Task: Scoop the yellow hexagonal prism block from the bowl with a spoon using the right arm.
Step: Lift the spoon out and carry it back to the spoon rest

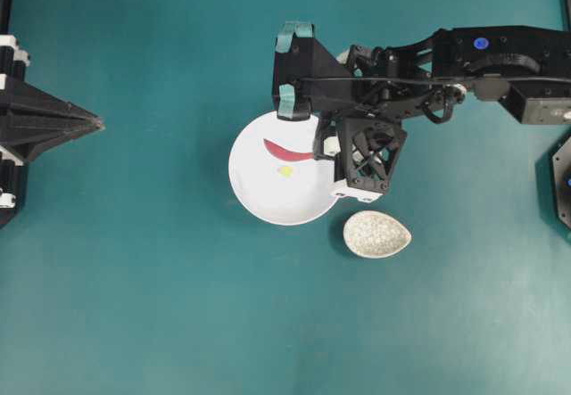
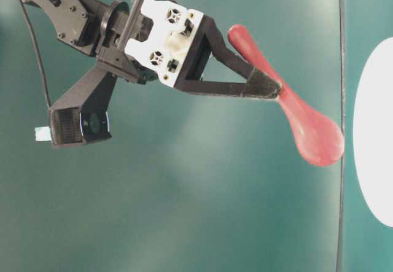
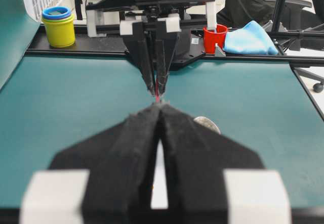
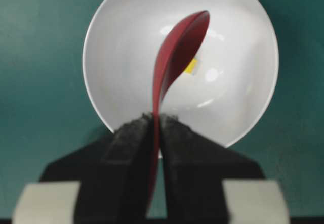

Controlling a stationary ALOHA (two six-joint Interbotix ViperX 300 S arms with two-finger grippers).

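Right gripper: clamped on the handle of the red-pink spoon, head poised over the white bowl, where the yellow hexagonal prism block lies on the floor.

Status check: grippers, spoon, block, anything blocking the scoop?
Right gripper shut on spoon, over bowl. Left gripper shut, empty. Yellow block loose in bowl beside spoon head. Nothing in the way.
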